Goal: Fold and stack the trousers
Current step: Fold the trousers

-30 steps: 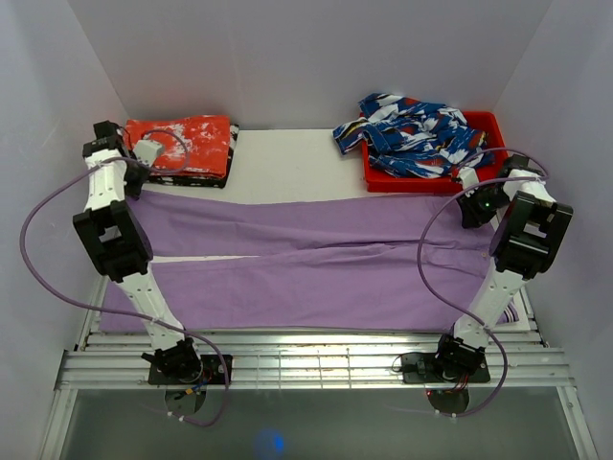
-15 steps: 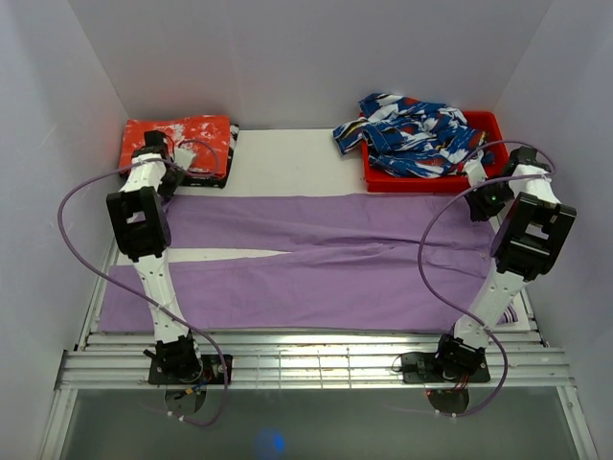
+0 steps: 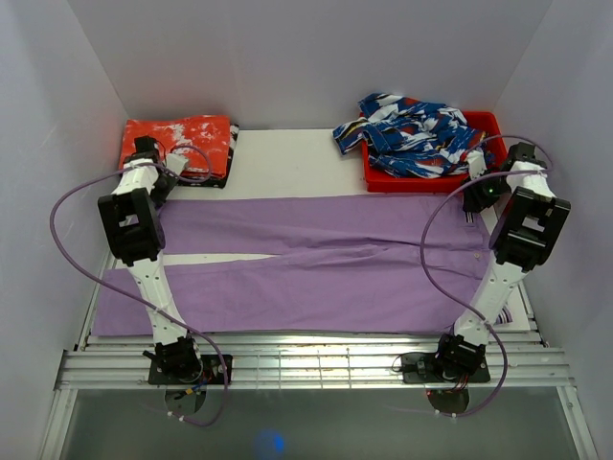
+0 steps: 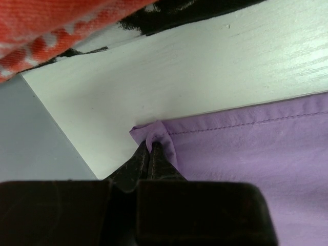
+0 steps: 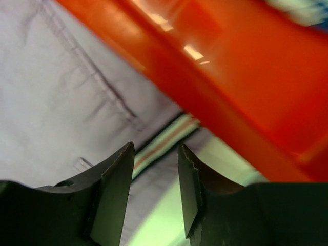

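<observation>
Lilac-purple thin cloth long-legged trousers (image 3: 316, 259), spread flat across middle of top view. Legs side by side pointing left, waistband at right. Dark-and-white striped trim (image 5: 163, 142) at waistband. Upper-left hem corner (image 4: 154, 134) puckered into small fold.

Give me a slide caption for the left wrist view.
Hem corner of the lilac trousers pinched in the shut left tool, white table and red-orange cloth beyond.

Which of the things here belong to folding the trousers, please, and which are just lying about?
Job in hand:
trousers
left claw, pinching their corner
right claw, open

Lying about:
red bin
blue patterned garment
red-orange folded cloth
</observation>
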Controlling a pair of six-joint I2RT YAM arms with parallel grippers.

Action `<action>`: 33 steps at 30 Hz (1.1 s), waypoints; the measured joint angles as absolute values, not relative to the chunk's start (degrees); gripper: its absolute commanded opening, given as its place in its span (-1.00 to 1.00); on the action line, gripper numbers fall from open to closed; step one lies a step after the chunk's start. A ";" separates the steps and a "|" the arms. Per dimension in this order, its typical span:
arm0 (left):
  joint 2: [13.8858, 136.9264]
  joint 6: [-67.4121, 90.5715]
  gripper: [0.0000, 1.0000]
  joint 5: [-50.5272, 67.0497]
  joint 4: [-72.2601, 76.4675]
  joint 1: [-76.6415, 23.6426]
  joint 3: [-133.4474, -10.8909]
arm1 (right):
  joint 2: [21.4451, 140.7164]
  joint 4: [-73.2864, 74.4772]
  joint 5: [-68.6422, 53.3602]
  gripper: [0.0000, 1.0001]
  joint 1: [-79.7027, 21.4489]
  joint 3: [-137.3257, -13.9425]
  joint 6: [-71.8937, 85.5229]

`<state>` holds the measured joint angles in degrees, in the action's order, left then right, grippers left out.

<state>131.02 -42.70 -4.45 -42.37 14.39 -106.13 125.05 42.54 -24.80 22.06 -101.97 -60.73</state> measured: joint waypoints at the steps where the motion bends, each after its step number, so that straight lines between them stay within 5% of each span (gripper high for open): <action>1: 131.09 -42.74 -1.00 -4.34 -42.52 14.41 -106.30 | 125.60 42.65 -24.80 -0.10 22.02 -100.95 -60.58; 11: 132.66 -43.11 -1.00 -4.01 -44.42 14.52 -109.14 | 124.07 47.57 -25.65 -0.37 23.64 -95.85 -65.06; 14: 132.66 -43.55 -1.00 -3.90 -44.51 14.52 -109.16 | 124.07 54.35 -28.47 -0.21 26.70 -97.36 -67.24; 18: 132.66 -44.16 -1.00 -3.77 -44.56 14.52 -109.16 | 124.07 60.86 -30.70 0.42 29.95 -103.07 -69.25; 22: 132.68 -44.56 -1.00 -3.64 -44.66 14.52 -109.23 | 124.46 62.92 -31.42 0.78 28.84 -107.61 -70.81; 33: 132.70 -45.06 -1.00 -3.62 -44.75 14.52 -109.25 | 133.51 59.13 -31.31 0.84 24.58 -114.87 -69.69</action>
<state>132.70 -45.06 -3.62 -44.75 14.52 -109.25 133.51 59.13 -31.31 24.58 -114.87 -69.69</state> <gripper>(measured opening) 0.022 0.924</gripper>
